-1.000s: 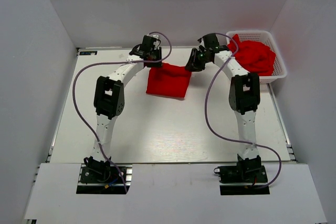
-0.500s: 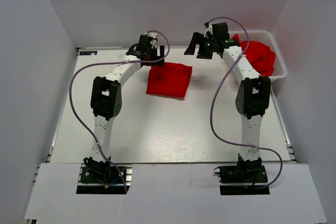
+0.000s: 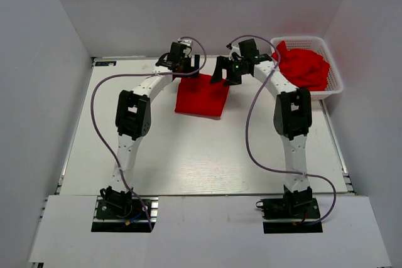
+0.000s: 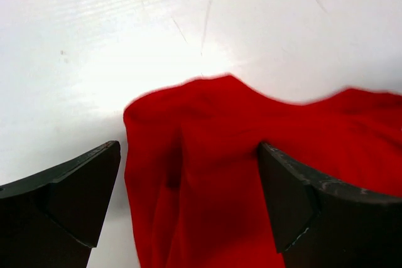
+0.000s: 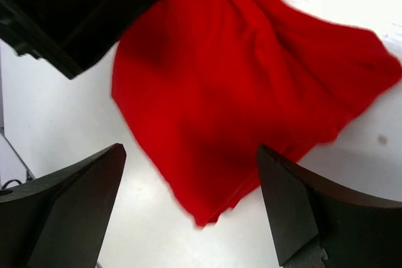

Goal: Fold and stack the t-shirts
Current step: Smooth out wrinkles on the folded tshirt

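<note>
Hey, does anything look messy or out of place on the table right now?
Mildly. The folded t-shirt lies slightly crooked on the table, its far corner rumpled in the left wrist view. The unfolded t-shirts are heaped above the basket rim. Nothing spilled.

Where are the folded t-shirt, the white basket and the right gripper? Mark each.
folded t-shirt (image 3: 201, 97), top external view, middle of the cloth.
white basket (image 3: 333, 67), top external view, right-hand wall.
right gripper (image 5: 190, 152), right wrist view, midway between its open fingertips.

Left gripper (image 3: 190, 67), right gripper (image 3: 225, 75): jaws are opening wide, releasing far edge of folded t-shirt (image 3: 201, 98); right gripper is swinging back over it.
</note>
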Robot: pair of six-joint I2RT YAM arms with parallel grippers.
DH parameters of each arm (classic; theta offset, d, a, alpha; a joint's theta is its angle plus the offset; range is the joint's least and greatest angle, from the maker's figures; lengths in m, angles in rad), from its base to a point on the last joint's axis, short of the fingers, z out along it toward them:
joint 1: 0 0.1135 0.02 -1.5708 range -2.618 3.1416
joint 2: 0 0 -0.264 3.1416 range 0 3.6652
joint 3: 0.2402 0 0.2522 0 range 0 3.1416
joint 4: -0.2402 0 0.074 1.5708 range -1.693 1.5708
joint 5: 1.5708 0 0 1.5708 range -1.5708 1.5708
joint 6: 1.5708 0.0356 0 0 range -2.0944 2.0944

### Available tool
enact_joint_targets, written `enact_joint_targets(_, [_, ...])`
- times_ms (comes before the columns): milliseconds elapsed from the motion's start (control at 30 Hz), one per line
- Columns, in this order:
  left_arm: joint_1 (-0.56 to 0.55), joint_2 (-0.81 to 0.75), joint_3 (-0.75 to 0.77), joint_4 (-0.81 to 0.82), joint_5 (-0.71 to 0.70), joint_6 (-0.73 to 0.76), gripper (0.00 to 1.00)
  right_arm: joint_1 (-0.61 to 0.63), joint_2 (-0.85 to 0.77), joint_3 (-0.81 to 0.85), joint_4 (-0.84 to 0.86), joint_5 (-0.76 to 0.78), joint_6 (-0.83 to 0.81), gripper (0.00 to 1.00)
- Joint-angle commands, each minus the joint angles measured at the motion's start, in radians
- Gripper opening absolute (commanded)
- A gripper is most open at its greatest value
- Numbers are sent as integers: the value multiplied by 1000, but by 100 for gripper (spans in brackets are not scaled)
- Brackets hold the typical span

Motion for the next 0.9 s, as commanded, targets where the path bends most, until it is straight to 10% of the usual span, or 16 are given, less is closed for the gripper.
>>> enact_joint_targets(0, [1,85,93,3,-58,-34,100,-11,106,79,70,-67,-1,90])
enact_joint_targets(367, [11,198,179,-96,-149,-66,100,-13,169,87,237,-87,61,90])
enact_joint_targets(867, [11,-158,12,-87,-159,-57,100,-7,-209,-154,185,31,22,90])
